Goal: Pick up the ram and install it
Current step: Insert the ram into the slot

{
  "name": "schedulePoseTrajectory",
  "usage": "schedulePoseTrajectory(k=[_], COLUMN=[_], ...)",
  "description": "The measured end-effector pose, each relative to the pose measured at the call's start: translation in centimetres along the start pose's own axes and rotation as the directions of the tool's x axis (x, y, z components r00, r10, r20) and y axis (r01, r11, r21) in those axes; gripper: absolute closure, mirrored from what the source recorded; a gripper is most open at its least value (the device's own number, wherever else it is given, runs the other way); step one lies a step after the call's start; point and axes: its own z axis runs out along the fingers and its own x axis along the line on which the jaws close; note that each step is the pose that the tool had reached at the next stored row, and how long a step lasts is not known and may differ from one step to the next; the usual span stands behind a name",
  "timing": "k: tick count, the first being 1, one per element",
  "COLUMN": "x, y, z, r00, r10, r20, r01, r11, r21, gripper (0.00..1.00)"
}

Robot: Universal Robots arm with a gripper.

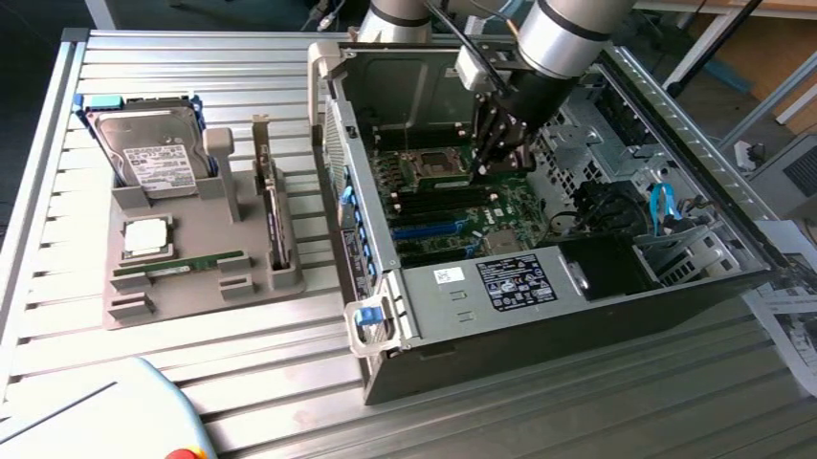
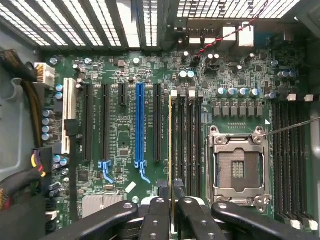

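Inside the open computer case [image 1: 511,282], your gripper [image 2: 171,201] hangs low over the motherboard [image 2: 120,75], its fingers drawn close together and clamped on the ram [image 2: 170,145]. In the wrist view the ram appears edge-on as a thin line. That line runs along the outermost of the four black memory slots [image 2: 186,145] beside the empty processor socket [image 2: 238,167], on the side facing the blue expansion slot [image 2: 139,125]. You are judged to be at the installing step, with the pick-up done and the stick presented to its slot. Whether its lower edge touches the slot or sits above it cannot be told. Seating it calls for the stick to stay upright and parallel to the slot along its full length, with pressure straight down. In the exterior view, another green stick [image 1: 179,264] lies in the grey holder [image 1: 191,298] outside the case, near the silver hard drive [image 1: 153,153].
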Motion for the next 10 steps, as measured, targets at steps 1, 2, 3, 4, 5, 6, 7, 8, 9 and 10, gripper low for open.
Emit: schedulePoseTrajectory(k=[1, 2, 3, 4, 5, 6, 7, 8, 9, 10], x=[0.0, -0.1, -0.1, -0.1, -0.2, -0.3, -0.3, -0.4, -0.5, -0.6], y=[-0.03, -0.04, -0.03, 0.01, 0.11, 0.3, 0.34, 0.33, 0.3, 0.26], z=[0.36, 0.53, 0.71, 0.92, 1.13, 1.5, 1.69, 1.9, 2.2, 2.53], r00=[1.0, 1.0, 1.0, 1.0, 1.0, 1.0, 1.0, 1.0, 1.0, 1.0], r10=[0.0, 0.0, 0.0, 0.0, 0.0, 0.0, 0.0, 0.0, 0.0, 0.0], r20=[0.0, 0.0001, 0.0, 0.0, -0.0001, 0.0001, 0.0001, 0.0001, -0.0001, 0.0], r01=[0.0, 0.0, 0.0, 0.0, 0.0, 0.0, 0.0, 0.0, 0.0, 0.0], r11=[1.0, 1.0, 1.0, 1.0, 1.0, 1.0, 1.0, 1.0, 1.0, 1.0], r21=[0.0, 0.0, 0.0, 0.0, 0.0, 0.0, 0.0, 0.0, -0.0001, -0.0003], gripper=[0.87, 0.87, 0.87, 0.87, 0.87, 0.87, 0.87, 0.87, 0.87, 0.87])
